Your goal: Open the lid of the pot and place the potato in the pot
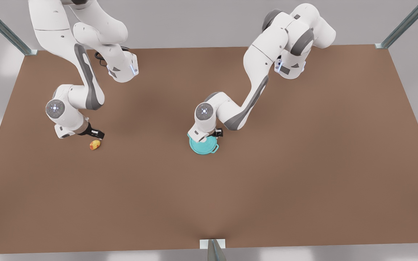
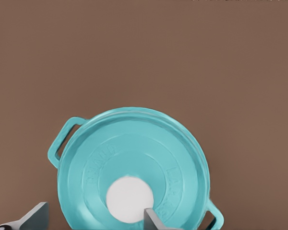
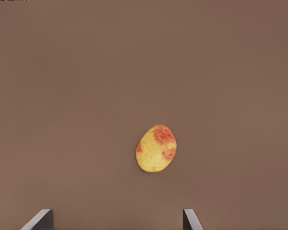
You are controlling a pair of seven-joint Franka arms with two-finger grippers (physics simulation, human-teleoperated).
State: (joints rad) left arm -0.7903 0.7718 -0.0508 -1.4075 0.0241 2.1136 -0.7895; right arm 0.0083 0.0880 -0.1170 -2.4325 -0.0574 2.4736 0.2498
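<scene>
The teal pot (image 1: 215, 148) stands mid-table with the pot lid (image 1: 201, 145) closed on it. In the left wrist view the lid (image 2: 134, 158) covers the pot, whose loop handle (image 2: 63, 143) sticks out from under it. The white knob (image 2: 129, 199) lies between the open fingers of my left gripper (image 2: 93, 223), which hovers just above it (image 1: 209, 139). The potato (image 1: 95, 144), yellow with reddish patches, lies on the table at the front view's left. My right gripper (image 1: 97, 136) hangs open just above the potato (image 3: 156, 148), with its fingertips (image 3: 41, 220) set wide apart.
The brown table (image 1: 267, 188) stretches wide around both things. Metal frame posts (image 1: 405, 25) stand at its far corners, and a small bracket (image 1: 212, 246) sits at the near edge.
</scene>
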